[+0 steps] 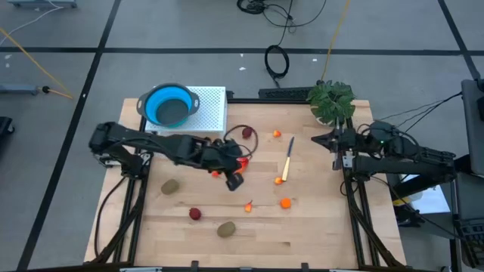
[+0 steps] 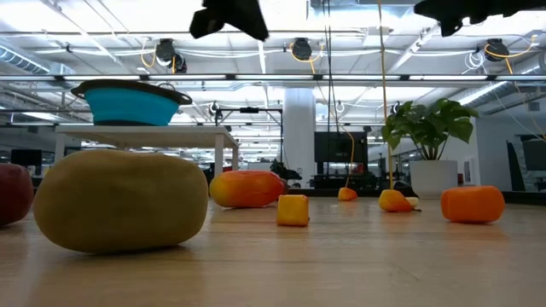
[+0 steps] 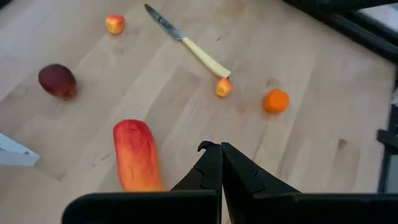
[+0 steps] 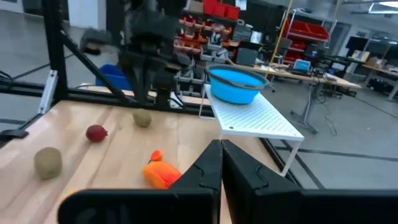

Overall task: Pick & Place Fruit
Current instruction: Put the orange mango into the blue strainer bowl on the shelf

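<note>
The elongated red-orange fruit (image 3: 135, 154) lies flat on the table, just beside my left gripper (image 3: 221, 148), which hovers shut above the table's middle (image 1: 235, 181) and holds nothing. Dark red balls (image 1: 247, 133) (image 1: 195, 214), brown-green ovals (image 1: 170, 187) (image 1: 225, 228) and small orange bits (image 1: 286, 202) (image 1: 277, 180) lie scattered on the wood. My right gripper (image 1: 321, 140) is shut, raised near the table's right edge, beside the plant, and touches nothing.
A yellow-handled knife (image 1: 288, 162) lies right of centre. A blue bowl (image 1: 170, 106) stands on a white perforated rack (image 1: 212, 106) at the far left. A potted plant (image 1: 331, 100) stands at the far right corner. Bare wood shows along the near edge.
</note>
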Robot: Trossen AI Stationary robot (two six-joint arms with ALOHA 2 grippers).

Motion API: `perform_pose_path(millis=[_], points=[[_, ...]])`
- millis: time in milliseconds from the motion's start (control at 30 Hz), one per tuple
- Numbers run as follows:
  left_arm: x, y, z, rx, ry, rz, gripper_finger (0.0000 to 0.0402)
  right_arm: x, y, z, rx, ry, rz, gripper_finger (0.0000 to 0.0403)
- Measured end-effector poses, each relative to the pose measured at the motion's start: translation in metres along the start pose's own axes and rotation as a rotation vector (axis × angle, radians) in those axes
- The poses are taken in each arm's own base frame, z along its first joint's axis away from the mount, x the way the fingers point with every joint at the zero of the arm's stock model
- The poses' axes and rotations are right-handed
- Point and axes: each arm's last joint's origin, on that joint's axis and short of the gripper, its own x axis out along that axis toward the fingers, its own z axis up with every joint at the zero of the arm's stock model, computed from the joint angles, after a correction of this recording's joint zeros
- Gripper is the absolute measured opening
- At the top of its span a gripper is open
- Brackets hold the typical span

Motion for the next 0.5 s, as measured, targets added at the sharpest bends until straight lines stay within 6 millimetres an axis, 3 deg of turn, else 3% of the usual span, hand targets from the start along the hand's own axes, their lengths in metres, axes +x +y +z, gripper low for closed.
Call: perform_pose_path(millis=[167, 500], points=[[0.027, -0.005, 0.001, -0.075, 0.05, 0.097, 0.0, -0.012, 0.003, -0.002, -0.002, -0.004, 0.062, 0.0], [0.067, 0.003, -0.004, -0.227, 0.12, 0.182, 0.0001, -0.023, 0.005, -0.001, -0.006, -0.051, 0.122, 0.0]])
